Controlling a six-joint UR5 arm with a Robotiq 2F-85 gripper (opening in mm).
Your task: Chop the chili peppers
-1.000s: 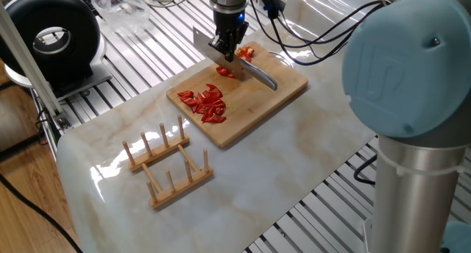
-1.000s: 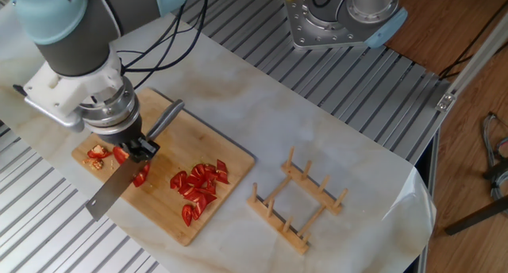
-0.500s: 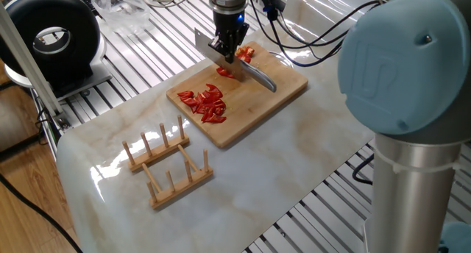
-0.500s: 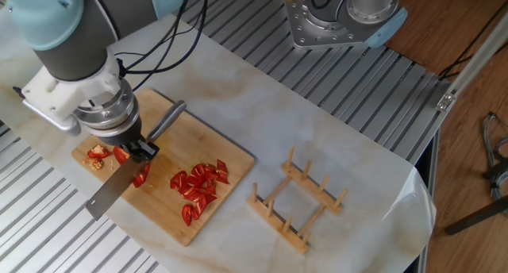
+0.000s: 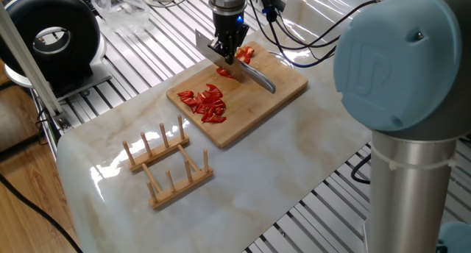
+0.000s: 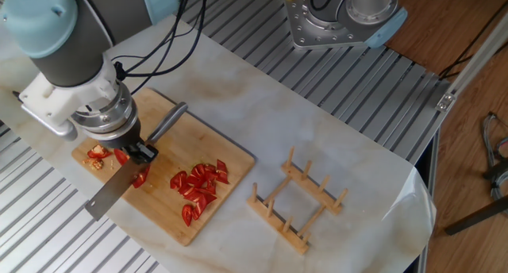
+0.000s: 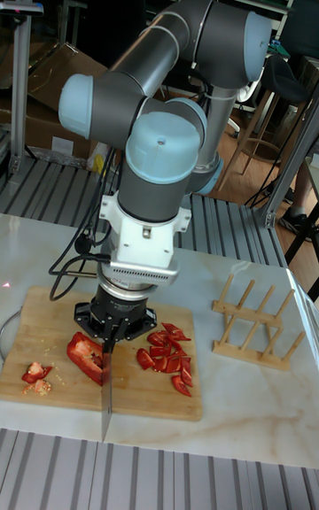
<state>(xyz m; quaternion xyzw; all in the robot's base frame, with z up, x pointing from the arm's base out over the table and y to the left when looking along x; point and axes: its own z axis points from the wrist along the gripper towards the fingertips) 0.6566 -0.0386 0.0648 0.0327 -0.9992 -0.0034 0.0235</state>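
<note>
Above the cutting board point(image 6: 226, 158), the gripper point(image 6: 140, 152), clamped on a knife point(image 6: 109, 197), has lowered slightly (blade down at the board), with one chili peppers point(image 7: 87, 356) chunk uncut.

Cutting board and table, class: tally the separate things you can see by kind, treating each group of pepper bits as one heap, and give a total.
Cutting board: 1
Knife: 1
Wooden rack: 1
Large uncut chili peppers piece: 1
Heap of cut red bits: 1
Small heap of scraps: 1
Total: 6
</note>
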